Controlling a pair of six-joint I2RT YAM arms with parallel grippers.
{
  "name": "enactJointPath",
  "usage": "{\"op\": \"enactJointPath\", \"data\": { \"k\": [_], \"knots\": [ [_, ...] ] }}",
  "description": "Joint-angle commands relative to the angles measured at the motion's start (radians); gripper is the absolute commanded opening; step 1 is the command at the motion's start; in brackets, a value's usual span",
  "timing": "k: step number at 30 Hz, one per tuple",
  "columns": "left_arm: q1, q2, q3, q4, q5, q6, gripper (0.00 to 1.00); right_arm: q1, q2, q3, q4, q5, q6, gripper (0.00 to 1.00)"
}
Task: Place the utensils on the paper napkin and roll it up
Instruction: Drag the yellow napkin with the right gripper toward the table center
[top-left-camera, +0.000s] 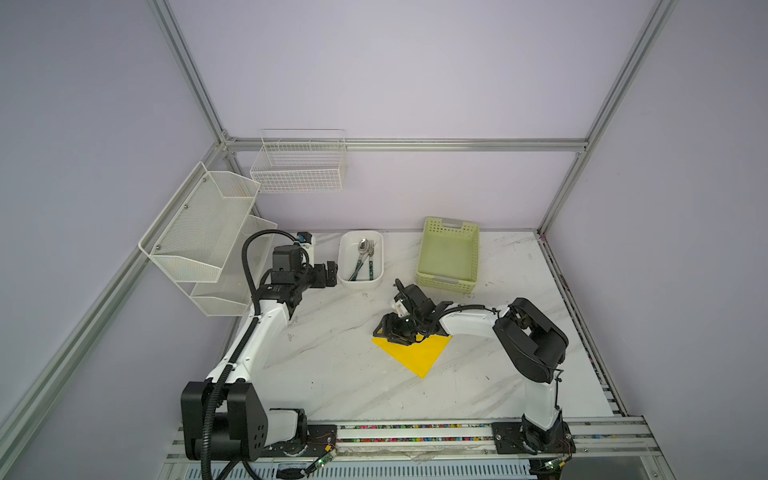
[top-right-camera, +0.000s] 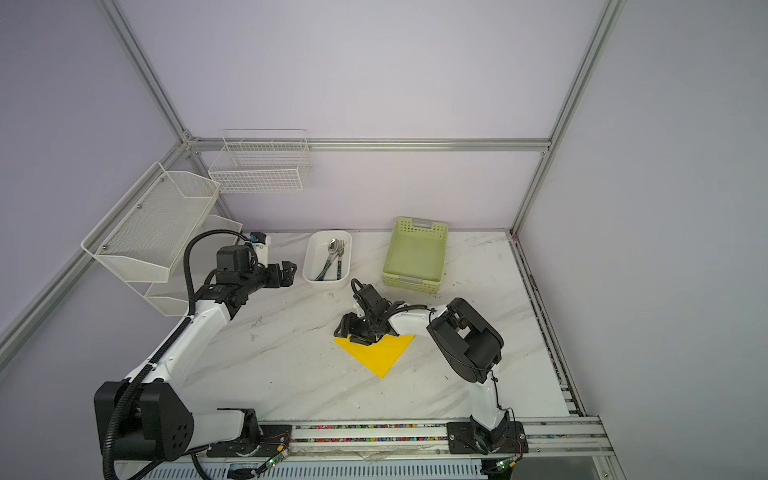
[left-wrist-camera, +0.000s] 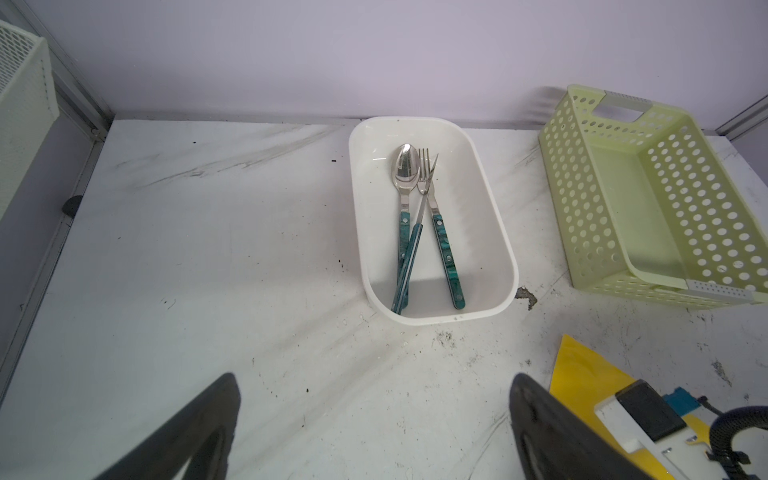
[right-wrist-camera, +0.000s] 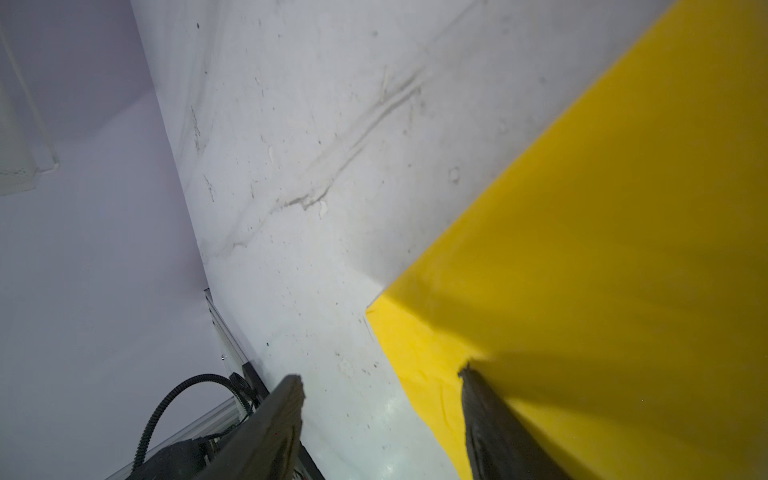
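While the utensils (left-wrist-camera: 419, 224) lie crossed in the white tray (left-wrist-camera: 494, 249), well apart from the yellow napkin (top-left-camera: 415, 353) flat on the table (top-left-camera: 332, 365), the right gripper (right-wrist-camera: 379, 376) straddles the napkin's corner, jaws partly apart and holding nothing. A drag there could crease the thin paper. The left gripper (left-wrist-camera: 374, 380), spread wide and empty, faces the tray, whose wall likely hinders low grasps; a green basket (top-left-camera: 446, 282) stands beside it.

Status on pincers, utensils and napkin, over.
Left pincer open, empty. Right pincer open, straddling napkin edge, covering its far corner. Utensils in white tray, none on napkin.
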Motion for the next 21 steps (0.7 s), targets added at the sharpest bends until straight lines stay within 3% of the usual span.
{"op": "enactJointPath", "data": {
  "k": [1,9,21],
  "knots": [
    [-0.003,-0.019,-0.034,0.038,0.022,-0.012,1.0,0.006,0.062,0.009,-0.019,0.033,0.046,0.64],
    [-0.002,-0.006,-0.029,0.032,0.028,-0.013,1.0,0.011,0.115,0.05,0.038,0.024,0.089,0.64],
    [-0.003,0.02,-0.017,0.017,0.033,-0.013,1.0,0.003,0.106,0.124,0.02,0.036,0.056,0.64]
  ]
}}
